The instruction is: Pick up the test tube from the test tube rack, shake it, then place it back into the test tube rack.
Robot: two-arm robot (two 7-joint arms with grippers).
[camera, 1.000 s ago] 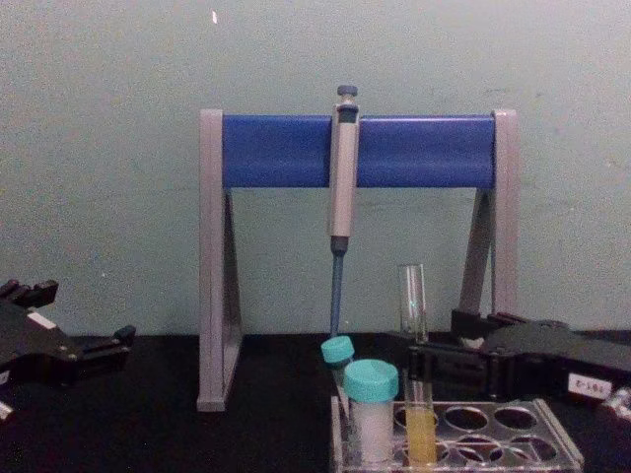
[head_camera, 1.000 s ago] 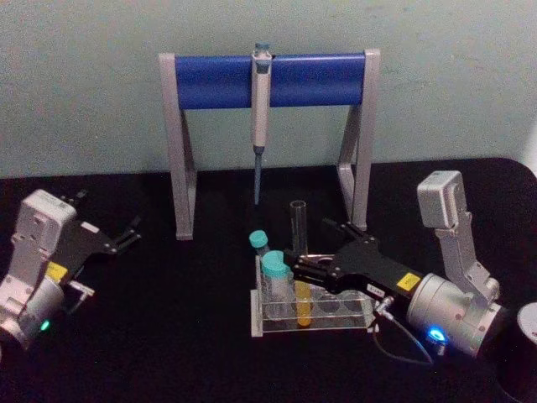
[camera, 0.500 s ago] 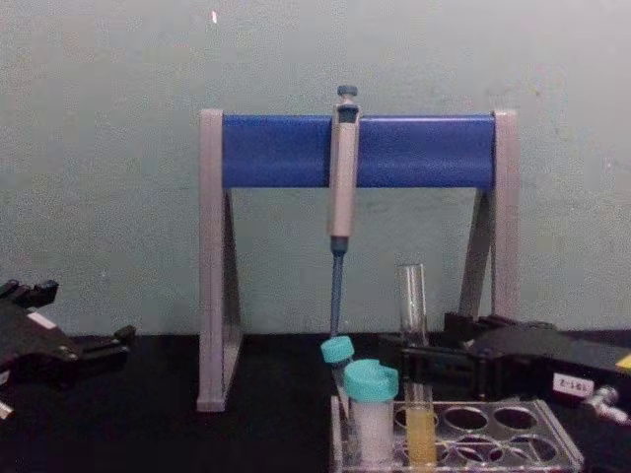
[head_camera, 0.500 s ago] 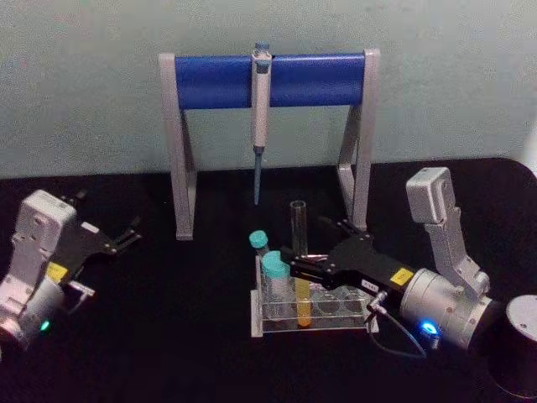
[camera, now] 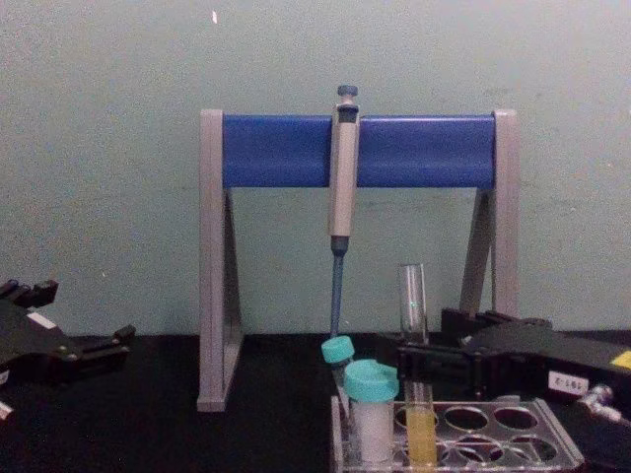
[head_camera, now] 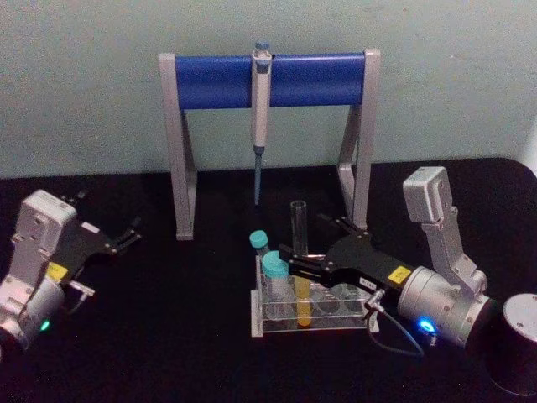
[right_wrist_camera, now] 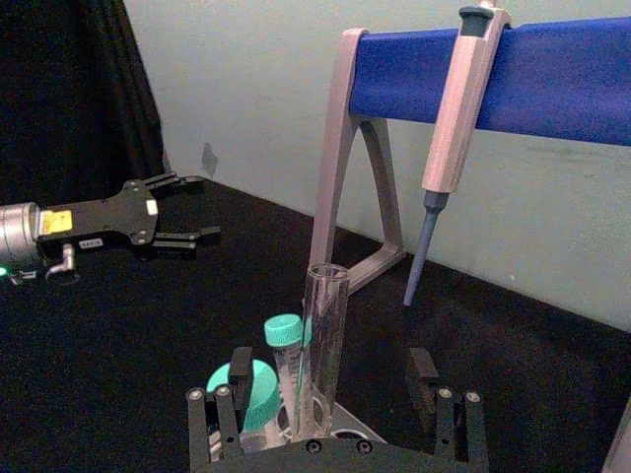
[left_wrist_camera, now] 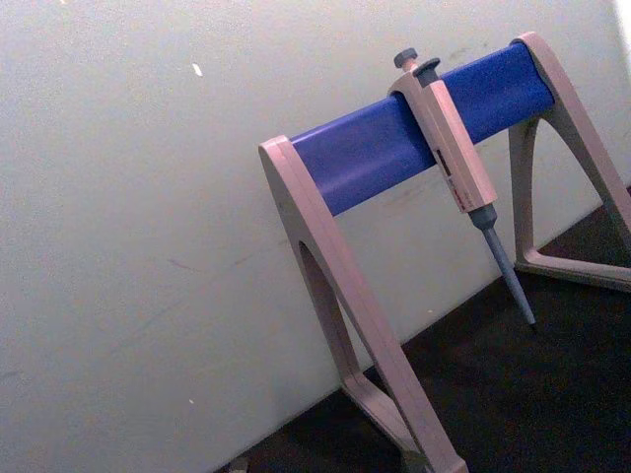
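The test tube (head_camera: 298,225), tall clear glass with yellow liquid low down, stands upright in the test tube rack (head_camera: 312,326), a low clear plate with round holes. My right gripper (head_camera: 295,262) reaches in from the right at mid-height of the tube. In the right wrist view the test tube (right_wrist_camera: 323,335) rises between the two fingers (right_wrist_camera: 225,409), which stand wide apart and do not touch it, so the right gripper is open. From the chest a finger of the right gripper shows in front of the test tube. My left gripper (head_camera: 126,235) is parked open at the far left.
A grey-and-blue pipette stand (head_camera: 268,80) spans the back, with a pipette (head_camera: 260,101) hanging over the rack. Two teal-capped tubes (head_camera: 273,269) sit in the rack just left of the test tube. A dark cylinder (head_camera: 516,344) of my right arm shows at the near right corner.
My right arm has drawn slightly left and back, bringing its dark cylinder at the corner further into view. Its gripper stays around the tube, which has not moved. The left arm is still.
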